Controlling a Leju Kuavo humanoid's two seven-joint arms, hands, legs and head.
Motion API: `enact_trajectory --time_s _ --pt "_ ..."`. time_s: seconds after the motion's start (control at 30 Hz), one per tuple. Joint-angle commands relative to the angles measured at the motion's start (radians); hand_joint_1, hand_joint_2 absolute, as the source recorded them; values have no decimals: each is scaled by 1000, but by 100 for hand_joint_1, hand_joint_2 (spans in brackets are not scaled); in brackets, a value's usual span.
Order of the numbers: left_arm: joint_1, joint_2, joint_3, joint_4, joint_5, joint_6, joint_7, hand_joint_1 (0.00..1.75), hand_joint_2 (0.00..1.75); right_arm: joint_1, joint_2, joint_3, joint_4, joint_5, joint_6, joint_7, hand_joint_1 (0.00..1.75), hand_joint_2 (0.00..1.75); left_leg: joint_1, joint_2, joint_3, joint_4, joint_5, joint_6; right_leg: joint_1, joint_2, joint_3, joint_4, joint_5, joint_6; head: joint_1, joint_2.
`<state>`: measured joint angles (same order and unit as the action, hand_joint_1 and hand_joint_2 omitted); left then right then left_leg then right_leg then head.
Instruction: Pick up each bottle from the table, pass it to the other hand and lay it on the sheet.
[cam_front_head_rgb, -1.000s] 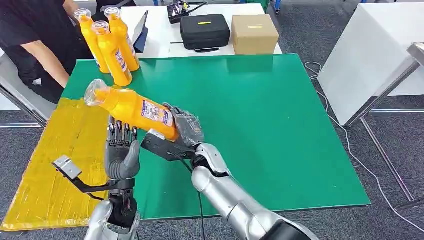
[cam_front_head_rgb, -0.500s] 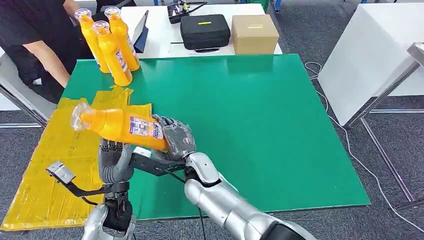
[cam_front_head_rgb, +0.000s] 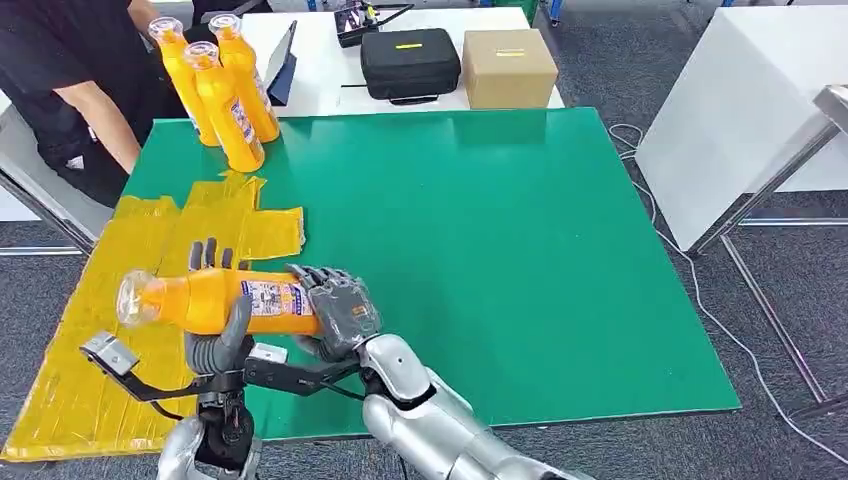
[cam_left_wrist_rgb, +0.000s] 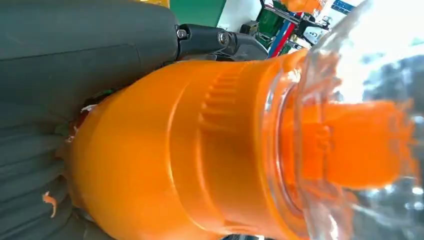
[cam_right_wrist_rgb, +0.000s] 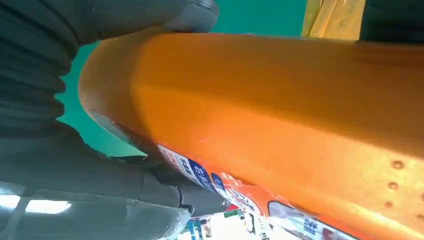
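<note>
Two hands meet on one orange bottle (cam_front_head_rgb: 215, 300) at this moment: the right hand (cam_front_head_rgb: 335, 312) grips its base end with fingers wrapped around the body, and the left hand (cam_front_head_rgb: 215, 335) is under the middle, its thumb curled up across the near side and its dark fingertips standing up just behind the bottle. The left fingers have not yet closed, as the head view shows; the left wrist view shows the bottle's shoulder and clear cap (cam_left_wrist_rgb: 350, 125) pressed close against the palm, which suggests contact at least. Compared with a second ago, the bottle has swung from a raised tilt above the left fingers down to nearly level and has come into the left palm, with the cap now pointing out past the left fingers over the yellow sheet (cam_front_head_rgb: 90, 370). That reads as the handover nearly made: the left hand probably needs to close firmly before the right fingers let go, or the bottle may roll off the thumb. Three more bottles (cam_front_head_rgb: 225, 90) stand upright together at the far corner of the green table (cam_front_head_rgb: 520, 250), well beyond both hands, beside a seated person (cam_front_head_rgb: 70, 80).
</note>
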<state>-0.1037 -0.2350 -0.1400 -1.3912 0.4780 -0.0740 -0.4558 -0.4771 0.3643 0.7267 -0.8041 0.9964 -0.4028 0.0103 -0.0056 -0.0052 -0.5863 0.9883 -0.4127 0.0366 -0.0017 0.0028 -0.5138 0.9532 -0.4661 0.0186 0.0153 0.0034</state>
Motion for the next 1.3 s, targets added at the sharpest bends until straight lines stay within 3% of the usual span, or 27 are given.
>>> enact_trajectory --time_s 0.03,0.27,0.3,0.33,0.37,0.63,1.2,1.3 --pt "-39 25 -3 18 -2 -12 1 0 175 25 -21 64 8 36 25 -5 175 175 1 -1 2 -1 0 -2 0 -2 2 -1 -1 0 0 0" --pt "-67 24 3 40 1 -32 -5 0 175 39 -17 44 -8 74 30 -4 175 175 1 -3 3 -1 -1 -2 1 -4 4 -2 -1 0 0 0" --pt "-73 31 -3 34 2 -32 -3 12 175 41 -18 46 -28 74 43 -3 175 175 1 -3 2 -1 0 -2 1 -3 3 -1 -1 0 0 0" --pt "-76 36 -9 26 1 -33 1 162 175 42 -17 48 -39 74 52 -2 175 175 1 -3 2 0 -1 -3 1 -4 3 -1 -1 0 0 0" --pt "-77 36 -11 22 2 -33 4 175 175 39 -15 54 -45 74 58 -1 175 175 1 -2 1 0 0 -2 1 -3 2 -1 -1 0 0 0" --pt "-58 20 1 -8 9 -30 5 175 175 -2 -15 142 32 -21 33 1 175 175 1 -1 3 0 -1 -3 1 -2 4 -2 -1 0 0 0" --pt "-40 -27 57 -60 -21 -54 27 175 175 -35 -15 185 46 -70 55 48 175 175 1 -1 2 0 0 -2 1 -2 2 -1 -1 0 0 0" --pt "-43 -36 80 -48 -30 -69 30 175 175 -59 -15 167 84 -158 90 -23 175 175 1 -2 3 0 -1 -2 1 -3 4 -2 -1 0 0 0"
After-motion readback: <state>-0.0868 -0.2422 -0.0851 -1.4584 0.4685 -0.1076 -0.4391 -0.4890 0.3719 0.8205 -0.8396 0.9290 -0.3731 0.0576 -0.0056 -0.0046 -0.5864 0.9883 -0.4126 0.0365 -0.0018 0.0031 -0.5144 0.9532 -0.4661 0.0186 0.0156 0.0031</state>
